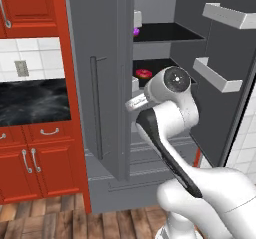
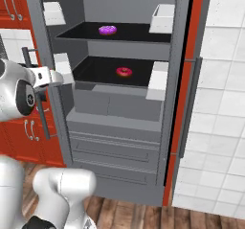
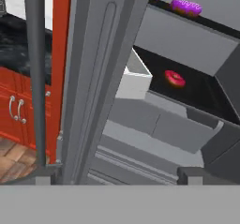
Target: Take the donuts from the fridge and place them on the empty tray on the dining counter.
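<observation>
Pincer (image 3: 117, 176) is spread wide w/ nothing in it, fingertips parted at the bottom of the hand view, hanging just outside the fridge (image 2: 119, 108) by the edge of the left door (image 3: 91, 78). Both doors are swung open.

Donuts are both inside, on the black shelves. Purple donut (image 2: 107, 29) sits on the upper shelf, red-pink donut (image 2: 124, 72) on the shelf below it, each lying flat and by itself, well apart from the white door bins (image 2: 158, 77).

The bit that matters imo: from the hand cam the red-pink one (image 3: 175, 78) lies ahead and off to the right of the line btw the fingers, deeper in the cabinet, w/ the purple one (image 3: 186, 5) farther and higher. The left door's edge and its bar handle (image 3: 35, 73) stand close by on the other side. So the hand prob needs to swing right, away from the door, then push in over the lower shelf. Rings have no long axis, so wrist roll shouldn't matter much. Red-pink looks like the nearer pick, same in the left base view (image 1: 143, 73).
</observation>
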Tool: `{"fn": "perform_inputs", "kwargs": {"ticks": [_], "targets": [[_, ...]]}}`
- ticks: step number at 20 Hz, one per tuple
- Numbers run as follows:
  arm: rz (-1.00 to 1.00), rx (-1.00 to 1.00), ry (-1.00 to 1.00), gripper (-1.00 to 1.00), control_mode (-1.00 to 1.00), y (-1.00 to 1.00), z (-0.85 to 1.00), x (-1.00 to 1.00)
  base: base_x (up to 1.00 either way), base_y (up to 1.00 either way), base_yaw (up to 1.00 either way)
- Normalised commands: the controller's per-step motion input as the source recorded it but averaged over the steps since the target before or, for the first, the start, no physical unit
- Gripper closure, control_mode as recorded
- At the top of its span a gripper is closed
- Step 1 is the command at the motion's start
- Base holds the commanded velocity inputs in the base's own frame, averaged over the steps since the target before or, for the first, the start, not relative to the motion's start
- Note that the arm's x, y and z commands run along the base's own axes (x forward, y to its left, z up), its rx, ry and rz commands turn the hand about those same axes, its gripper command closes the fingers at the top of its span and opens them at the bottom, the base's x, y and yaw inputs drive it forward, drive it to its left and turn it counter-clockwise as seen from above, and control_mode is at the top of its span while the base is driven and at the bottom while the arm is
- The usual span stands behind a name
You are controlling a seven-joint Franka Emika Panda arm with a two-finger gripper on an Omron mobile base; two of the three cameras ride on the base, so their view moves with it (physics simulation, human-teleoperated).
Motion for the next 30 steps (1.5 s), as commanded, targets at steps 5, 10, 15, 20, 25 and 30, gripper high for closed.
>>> {"fn": "perform_inputs", "kwargs": {"ticks": [5, 10, 15, 20, 25, 30], "targets": [[0.33, -0.2, -0.03, -1.0, -1.0, -0.46, 0.0, 0.0, 0.0, 0.0, 0.0], [0.45, -0.13, 0.0, -1.0, -1.0, -0.25, -0.01, 0.09, 0.0, 0.0, 0.0], [0.47, -0.01, -0.18, -1.0, -1.0, -0.17, -0.16, 0.3, 0.0, 0.0, 0.0], [0.29, -0.02, -0.43, -1.0, -1.0, 0.0, -0.53, 0.61, 0.0, 0.0, 0.0], [0.07, -0.04, -0.12, -1.0, -1.0, 0.0, -0.26, 0.72, 0.0, 0.0, 0.0], [0.08, 0.0, 0.0, -1.0, -1.0, 0.0, 0.05, 0.74, 0.0, 0.0, 0.0]]}}
